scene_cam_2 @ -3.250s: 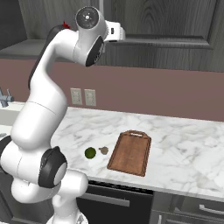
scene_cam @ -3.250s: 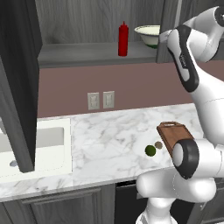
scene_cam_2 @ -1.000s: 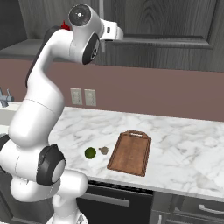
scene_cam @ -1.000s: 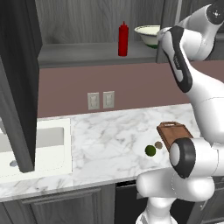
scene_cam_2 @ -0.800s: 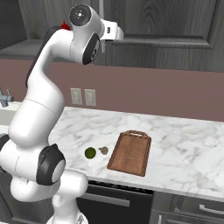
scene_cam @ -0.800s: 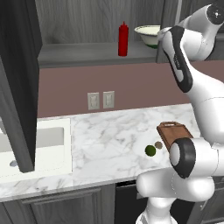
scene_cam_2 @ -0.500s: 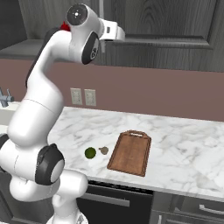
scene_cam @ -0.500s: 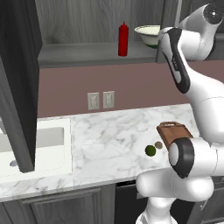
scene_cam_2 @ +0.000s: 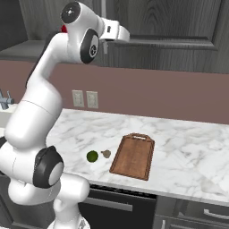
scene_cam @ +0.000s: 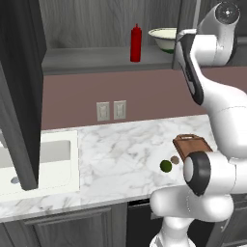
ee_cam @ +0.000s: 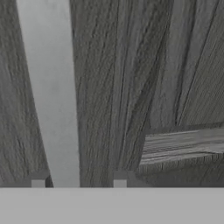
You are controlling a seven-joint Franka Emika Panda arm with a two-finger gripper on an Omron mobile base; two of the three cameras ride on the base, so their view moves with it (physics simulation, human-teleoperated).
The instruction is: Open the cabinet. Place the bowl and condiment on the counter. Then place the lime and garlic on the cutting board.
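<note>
I am reaching up to the cabinet (scene_cam_2: 179, 27), my claw (ee_cam: 78, 181) sitting right at its door with the metal handle (ee_cam: 50, 96) between my fingertips; I cannot tell whether they are pressing it. On the open shelf (scene_cam: 101, 58) the condiment (scene_cam: 136, 43) and the bowl (scene_cam: 163, 38) are standing side by side. Below, on the marble counter (scene_cam_2: 188, 152), the lime (scene_cam_2: 92, 156) and the garlic (scene_cam_2: 106, 154) are lying just beside the board (scene_cam_2: 133, 155). The sink (scene_cam: 41, 164) is lying at the left, and 2 outlets (scene_cam: 111, 110) are sitting on the mauve wall (scene_cam_2: 170, 98).

The tall dark grey cabinet (scene_cam: 19, 87) shows matt wood grain, its slim bar handle (ee_cam: 50, 96) pale brushed metal. The white grey-veined marble worktop (scene_cam_2: 188, 152) looks smooth and polished. The flat reddish-brown cutting board (scene_cam_2: 133, 156) is satiny wood, and the red squeeze bottle (scene_cam: 136, 43) glossy plastic.
</note>
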